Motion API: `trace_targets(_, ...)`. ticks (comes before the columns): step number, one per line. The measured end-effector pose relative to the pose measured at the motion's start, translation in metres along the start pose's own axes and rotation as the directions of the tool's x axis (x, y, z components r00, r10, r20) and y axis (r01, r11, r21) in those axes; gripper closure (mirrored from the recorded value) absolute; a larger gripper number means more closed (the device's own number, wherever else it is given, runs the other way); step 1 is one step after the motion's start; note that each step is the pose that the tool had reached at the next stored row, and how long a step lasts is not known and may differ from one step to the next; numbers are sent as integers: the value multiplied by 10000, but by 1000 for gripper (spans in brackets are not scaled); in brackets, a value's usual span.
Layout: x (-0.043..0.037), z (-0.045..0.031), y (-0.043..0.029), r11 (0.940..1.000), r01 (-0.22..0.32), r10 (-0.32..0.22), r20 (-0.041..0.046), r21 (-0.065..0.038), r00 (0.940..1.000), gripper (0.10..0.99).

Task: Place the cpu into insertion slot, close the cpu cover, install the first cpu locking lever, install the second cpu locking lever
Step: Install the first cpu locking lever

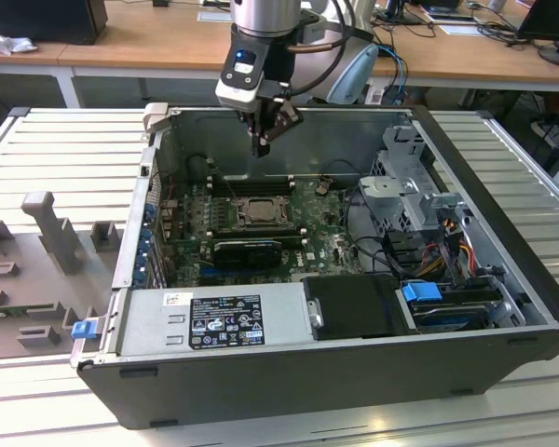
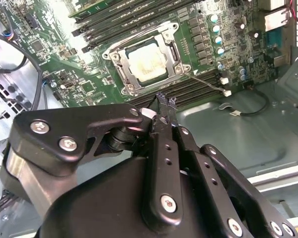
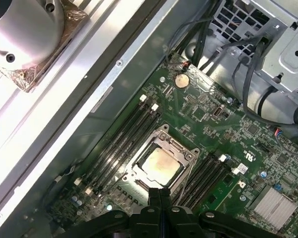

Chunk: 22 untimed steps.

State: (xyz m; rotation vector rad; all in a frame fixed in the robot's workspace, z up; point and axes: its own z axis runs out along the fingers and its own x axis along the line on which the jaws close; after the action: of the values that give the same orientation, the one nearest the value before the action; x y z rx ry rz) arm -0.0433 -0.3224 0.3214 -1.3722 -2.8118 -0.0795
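In the first wrist view the gripper [image 3: 160, 196] covers one corner of the cpu cover [image 3: 161, 148], its linkage cut off by the frame edge

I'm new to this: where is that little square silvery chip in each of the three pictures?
Exterior view: the cpu lies flat in the motherboard's middle, below the gripper.
Second wrist view: the cpu sits inside the cpu cover, beyond the gripper.
First wrist view: the cpu lies just past the gripper.
Shared landmark: the long black memory slots flanking the socket.
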Motion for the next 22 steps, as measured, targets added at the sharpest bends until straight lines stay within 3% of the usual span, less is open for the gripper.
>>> trace_targets(7, 0, 0, 0, 9984, 566, -566, -24, 18, 9984, 980)
trace_targets(11, 0, 0, 0, 9946, 1038, -1038, -44, 32, 9946, 980)
trace_targets(14, 0, 7, 0, 9793, 2025, -2024, -90, 55, 9793, 980)
trace_targets(18, -2, 58, -2, 9631, 2689, -2688, -132, 80, 9631, 980)
trace_targets(21, -4, 126, -5, 9444, 3287, -3285, -162, 93, 9444, 980)
trace_targets(22, -4, 135, -5, 9341, 3568, -3566, -176, 99, 9341, 980)
